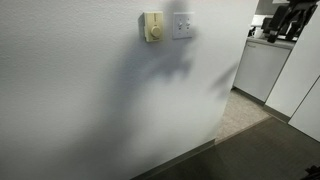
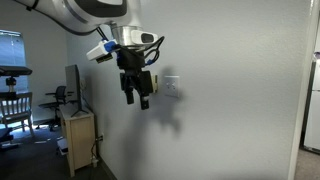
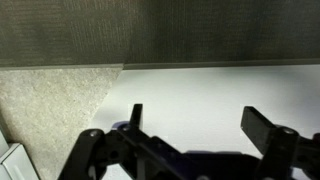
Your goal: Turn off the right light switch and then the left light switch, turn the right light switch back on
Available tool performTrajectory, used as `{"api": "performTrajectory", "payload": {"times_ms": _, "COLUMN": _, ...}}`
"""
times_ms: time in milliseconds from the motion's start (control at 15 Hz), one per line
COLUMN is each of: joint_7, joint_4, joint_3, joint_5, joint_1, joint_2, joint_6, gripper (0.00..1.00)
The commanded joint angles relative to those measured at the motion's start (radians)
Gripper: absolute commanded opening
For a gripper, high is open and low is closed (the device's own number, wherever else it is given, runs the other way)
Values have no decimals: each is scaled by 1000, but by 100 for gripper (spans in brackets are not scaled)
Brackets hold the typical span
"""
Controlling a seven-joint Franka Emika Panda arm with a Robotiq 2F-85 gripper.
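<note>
White wall point(image 1: 100, 90), dark carpet point(image 1: 262, 150) below; hand point(image 2: 139, 100) fingers apart, nr switch plate point(image 2: 171, 87).

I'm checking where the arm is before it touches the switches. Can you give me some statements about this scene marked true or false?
1. The gripper is open with nothing between its fingers. True.
2. The cream dial box sits to the right of the white switch plate. False: in an exterior view it sits just left of the plate.
3. A finger is pressing the switch plate. False: the plate is bare, with only shadow across it.
4. A low cabinet stands against the wall. True.
5. The wrist view shows the switches. False: it shows only carpet, plain wall, pale speckled floor and a cabinet corner.
</note>
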Motion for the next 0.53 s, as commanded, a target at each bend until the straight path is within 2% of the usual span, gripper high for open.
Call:
{"api": "performTrajectory", "payload": {"times_ms": 0, "joint_7": -41, "joint_4": 51, "joint_3": 9, "joint_5": -23, "joint_1": 5, "joint_2": 44, "joint_6": -26, "gripper": 100}}
{"api": "performTrajectory", "payload": {"times_ms": 467, "joint_7": -145, "joint_4": 181, "joint_3": 50, "joint_5": -156, "joint_1": 34, "joint_2": 149, "joint_6": -112, "gripper": 100}}
